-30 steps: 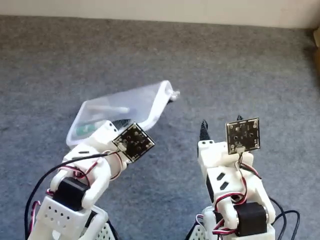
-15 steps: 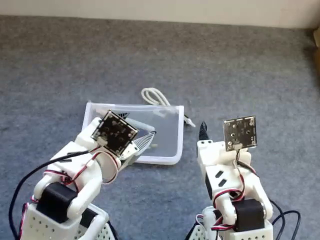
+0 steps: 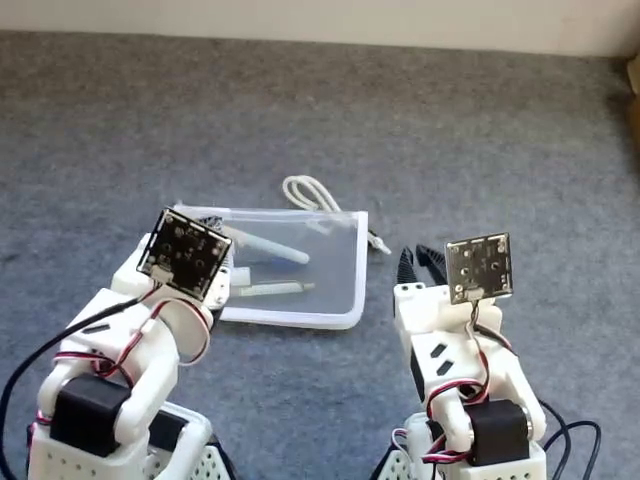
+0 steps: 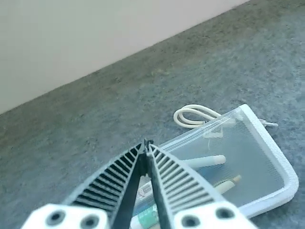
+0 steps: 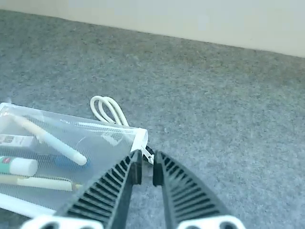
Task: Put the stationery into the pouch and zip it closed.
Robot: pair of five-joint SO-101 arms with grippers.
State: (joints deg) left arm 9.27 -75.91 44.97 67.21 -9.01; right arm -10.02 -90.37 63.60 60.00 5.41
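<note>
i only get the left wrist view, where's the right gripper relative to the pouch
Observer: The right gripper hangs just off the pouch's corner, with its tips pointed at the zipper pull.
Operator: open or shut
Observer: Open, but only by a narrow gap between the fingertips, and nothing is held in it.
Operator: is it touching the pouch
Observer: No. In the high view its tips sit apart from the pouch's short end, over bare carpet. The pouch lies flat in front of the left arm.
</note>
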